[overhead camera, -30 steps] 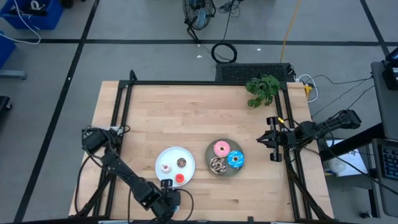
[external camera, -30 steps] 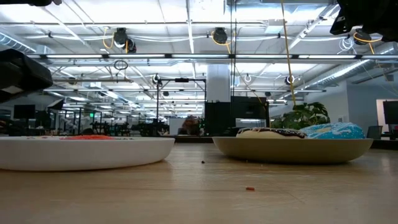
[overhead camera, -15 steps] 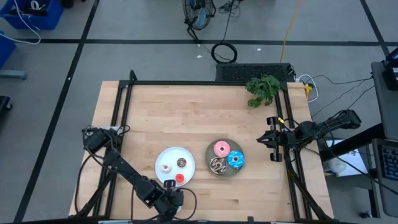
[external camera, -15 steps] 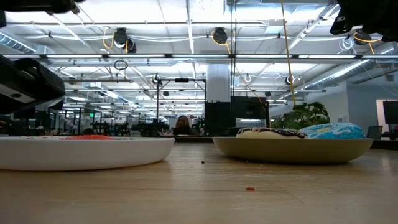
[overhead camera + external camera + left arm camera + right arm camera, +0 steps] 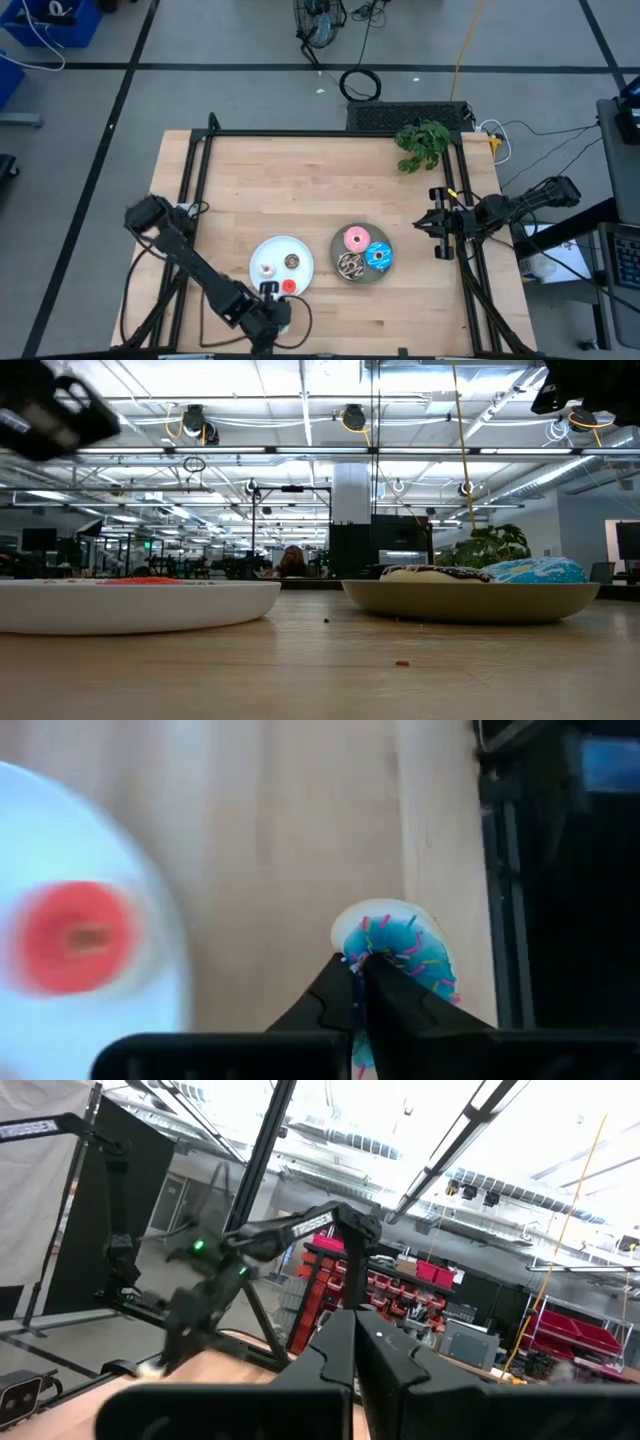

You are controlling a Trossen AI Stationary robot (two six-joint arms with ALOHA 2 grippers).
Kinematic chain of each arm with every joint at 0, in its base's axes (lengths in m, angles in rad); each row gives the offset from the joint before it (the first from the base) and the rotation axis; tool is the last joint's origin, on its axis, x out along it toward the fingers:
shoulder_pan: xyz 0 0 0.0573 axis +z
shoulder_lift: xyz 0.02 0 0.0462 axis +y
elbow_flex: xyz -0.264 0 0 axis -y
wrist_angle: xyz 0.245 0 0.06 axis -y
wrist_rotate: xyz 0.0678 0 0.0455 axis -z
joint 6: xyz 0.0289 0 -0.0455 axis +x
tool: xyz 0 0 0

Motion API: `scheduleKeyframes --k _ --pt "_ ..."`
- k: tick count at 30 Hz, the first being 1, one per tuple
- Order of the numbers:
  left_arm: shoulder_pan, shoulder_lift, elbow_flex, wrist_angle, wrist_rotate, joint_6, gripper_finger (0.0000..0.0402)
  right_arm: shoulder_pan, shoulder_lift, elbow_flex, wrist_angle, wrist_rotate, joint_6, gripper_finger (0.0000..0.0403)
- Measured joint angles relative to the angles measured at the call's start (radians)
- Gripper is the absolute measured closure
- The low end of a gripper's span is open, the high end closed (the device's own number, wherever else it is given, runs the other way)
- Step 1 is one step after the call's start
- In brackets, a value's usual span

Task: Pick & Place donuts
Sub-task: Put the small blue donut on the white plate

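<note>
Left gripper (image 5: 358,970) pinches a mini blue sprinkled donut (image 5: 400,955), lifted at the table's near edge beside the white plate (image 5: 270,250). That plate holds three minis; the grey plate (image 5: 362,277) beyond carries three large donuts. Right gripper (image 5: 437,226), shut and empty, waits far right. Judging by that, nearly done.

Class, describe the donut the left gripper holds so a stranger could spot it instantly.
Start at the white plate near the table's front edge. Just off its front rim, the left gripper is shut on a mini blue donut; unlike the red one on the plate, it has coloured sprinkles.
</note>
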Motion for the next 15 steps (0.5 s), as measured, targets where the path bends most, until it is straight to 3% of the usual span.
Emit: scheduleKeyframes --k 8,15 --pt "0.0 -0.209 0.001 -0.257 -0.175 0.034 0.0394 0.0 0.0 0.0 0.002 0.0 -0.003 0.0403" --pt "0.001 -0.355 0.001 -0.423 -0.252 0.036 0.0388 0.0 0.0 0.0 0.002 0.001 -0.006 0.0403"
